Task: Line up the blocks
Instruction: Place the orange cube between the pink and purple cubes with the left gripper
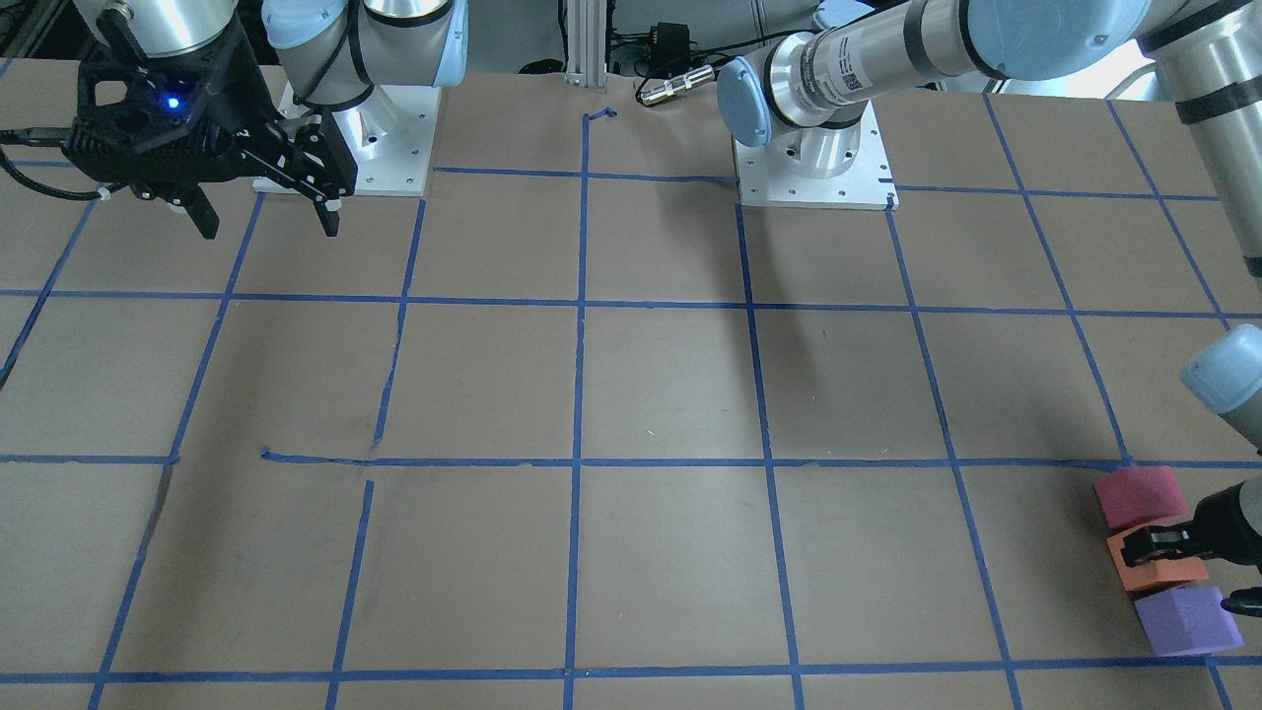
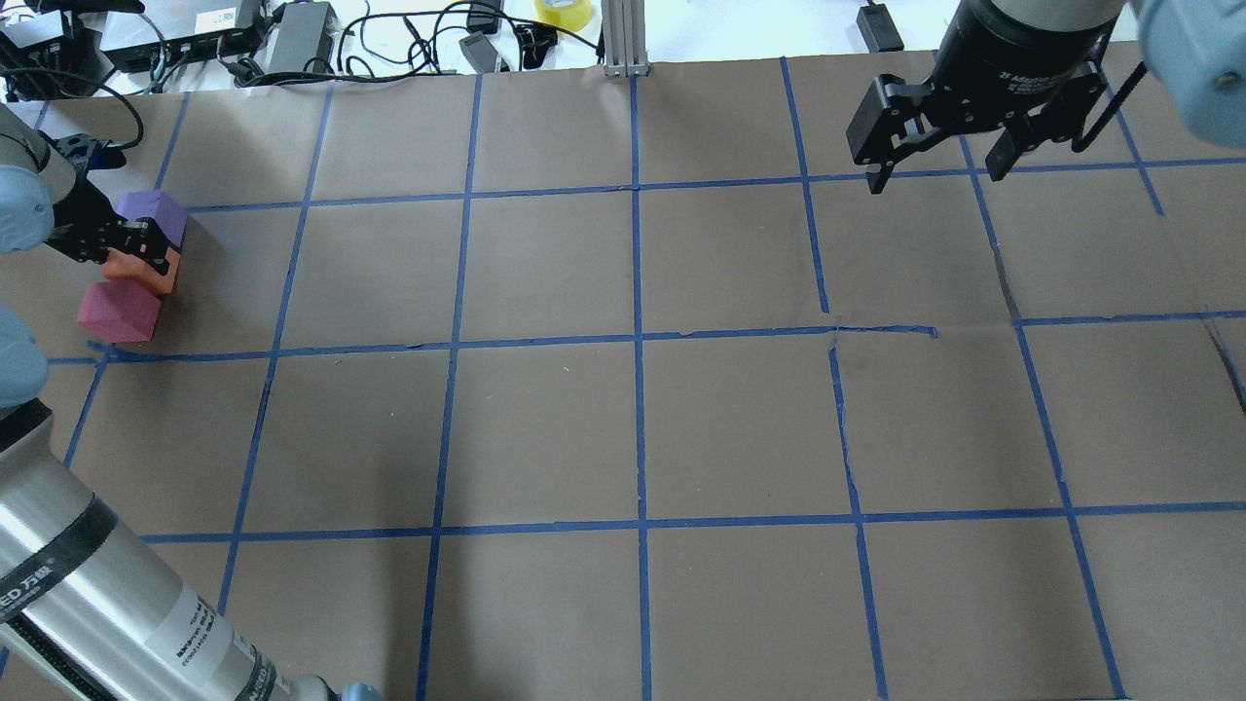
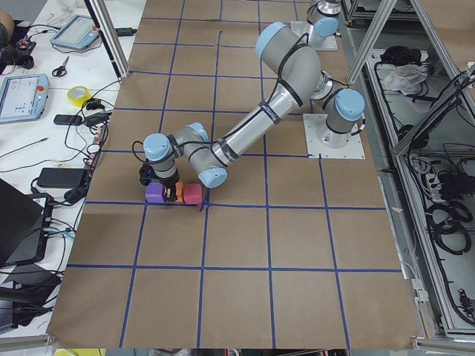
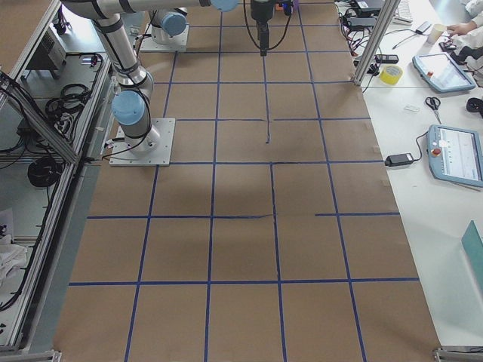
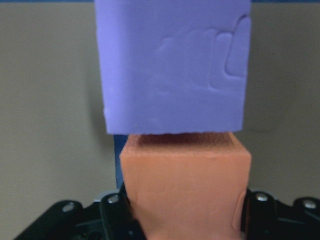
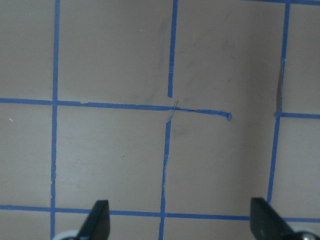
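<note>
Three blocks stand in a close row near the table edge on my left side. The purple block is farthest from me, the orange block is in the middle, and the reddish-pink block is nearest. My left gripper is shut on the orange block, with a finger pressed against each side. The purple block touches the orange one just beyond it. In the front-facing view the pink block, orange block and purple block run top to bottom. My right gripper is open and empty, high over the far right.
The brown table carries a grid of blue tape lines. Cables, power bricks and a yellow tape roll lie beyond its far edge. The two arm bases stand at the robot's side.
</note>
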